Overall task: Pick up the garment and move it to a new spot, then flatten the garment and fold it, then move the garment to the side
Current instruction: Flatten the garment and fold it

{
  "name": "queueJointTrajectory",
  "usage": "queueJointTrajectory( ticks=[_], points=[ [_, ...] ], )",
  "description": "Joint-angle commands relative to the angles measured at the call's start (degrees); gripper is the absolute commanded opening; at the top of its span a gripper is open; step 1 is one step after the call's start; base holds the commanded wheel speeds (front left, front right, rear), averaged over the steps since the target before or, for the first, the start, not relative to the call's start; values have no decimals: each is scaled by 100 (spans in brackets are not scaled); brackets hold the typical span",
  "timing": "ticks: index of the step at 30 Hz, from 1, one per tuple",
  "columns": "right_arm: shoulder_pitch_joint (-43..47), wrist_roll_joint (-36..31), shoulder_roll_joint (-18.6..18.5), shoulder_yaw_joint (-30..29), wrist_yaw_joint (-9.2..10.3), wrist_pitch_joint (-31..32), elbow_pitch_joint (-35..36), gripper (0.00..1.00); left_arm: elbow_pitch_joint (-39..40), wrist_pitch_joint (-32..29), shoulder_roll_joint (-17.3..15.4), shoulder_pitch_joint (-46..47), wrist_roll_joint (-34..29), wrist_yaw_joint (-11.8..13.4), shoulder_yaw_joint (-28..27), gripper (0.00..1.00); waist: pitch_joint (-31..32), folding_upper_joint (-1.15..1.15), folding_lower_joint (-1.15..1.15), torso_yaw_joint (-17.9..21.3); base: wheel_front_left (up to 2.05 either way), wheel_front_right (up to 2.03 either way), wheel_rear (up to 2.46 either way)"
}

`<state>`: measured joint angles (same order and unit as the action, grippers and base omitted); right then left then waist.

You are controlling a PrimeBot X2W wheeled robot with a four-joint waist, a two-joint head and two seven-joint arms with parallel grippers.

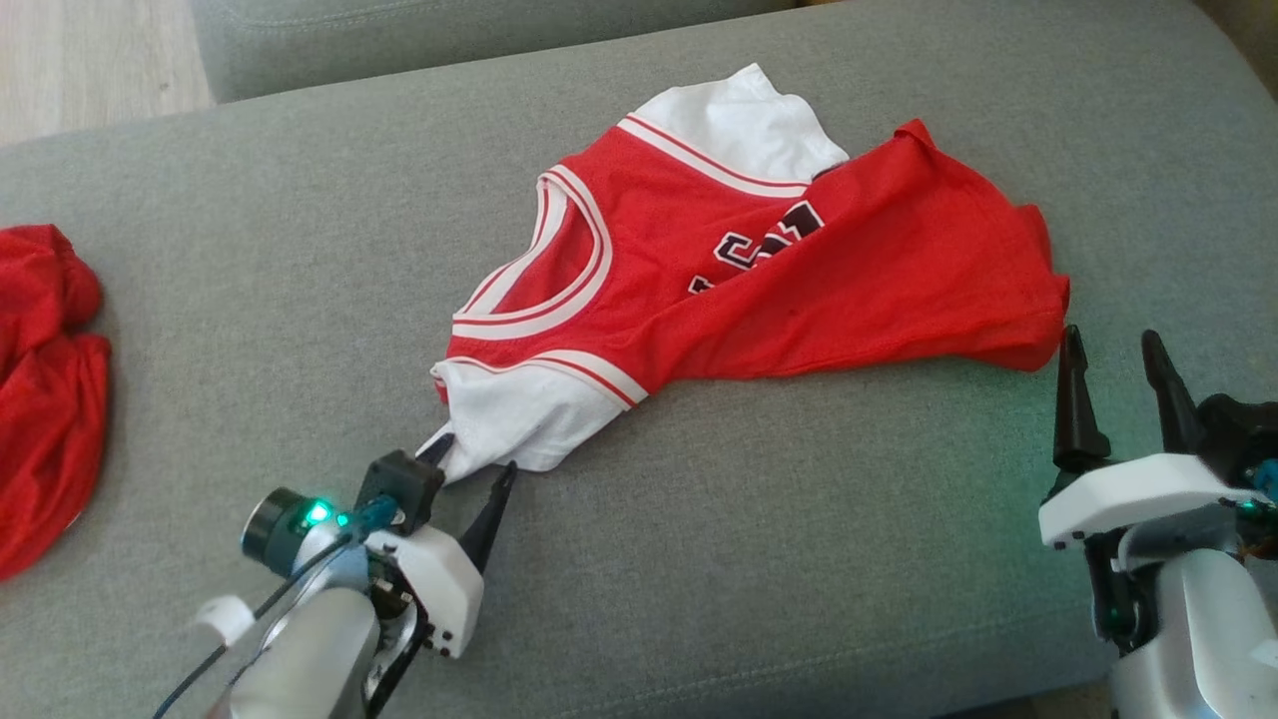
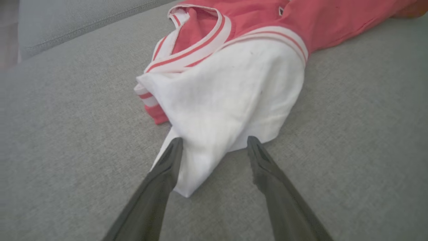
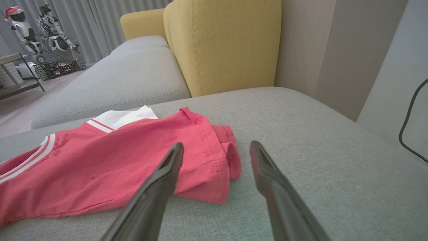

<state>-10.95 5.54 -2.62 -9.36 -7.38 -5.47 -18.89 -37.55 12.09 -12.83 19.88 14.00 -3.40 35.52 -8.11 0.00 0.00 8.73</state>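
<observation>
Cloth of the red jersey with white sleeves [image 1: 799, 290] lies rumpled mid-seat on the grey fabric sofa cushion [image 1: 300, 250]. My left gripper [image 1: 476, 459] straddles the near sleeve tip [image 2: 200, 167], spread, not yet pinching. My right gripper [image 1: 1110, 340], also spread, waits beside the right hem [image 1: 1038, 330], likely to stretch it flat.

You can read no text here. The red jersey [image 1: 879, 290] has black characters [image 1: 747, 250] with white edges on its chest, but a fold covers part of them, so they are not legible.
</observation>
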Motion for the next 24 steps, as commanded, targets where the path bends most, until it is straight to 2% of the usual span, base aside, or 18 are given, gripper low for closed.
queueJointTrajectory(
  ticks=[1,8,12,13,15,19,24],
  points=[
    [-151,28,-26,153,-11,-35,176,100,69,-12,-201,280,-84,80,-134,100,-8,0,0,1,0,0,0],
    [-176,42,-26,154,-11,-65,116,100,-160,-77,-203,408,-208,318,-66,100,-45,0,0,1,0,0,0],
    [-201,47,-26,159,-11,-82,88,100,-242,-120,-163,446,-165,243,-13,100,-48,0,0,2,0,0,0],
    [-209,46,-26,154,-11,-85,82,100,-260,-141,-156,455,-153,218,2,76,-47,0,0,-1,0,0,0],
    [-229,26,-26,112,-11,-89,75,100,-290,-169,-148,476,-131,175,40,0,-40,0,0,-8,0,0,0],
    [-239,-14,-26,24,-11,-84,93,100,-252,-186,-89,460,75,62,-36,0,-23,0,0,-25,0,0,0],
    [-236,-109,-26,-98,-11,-55,117,100,171,-202,140,358,1018,-270,-433,0,18,0,0,-81,0,0,0]
  ],
)
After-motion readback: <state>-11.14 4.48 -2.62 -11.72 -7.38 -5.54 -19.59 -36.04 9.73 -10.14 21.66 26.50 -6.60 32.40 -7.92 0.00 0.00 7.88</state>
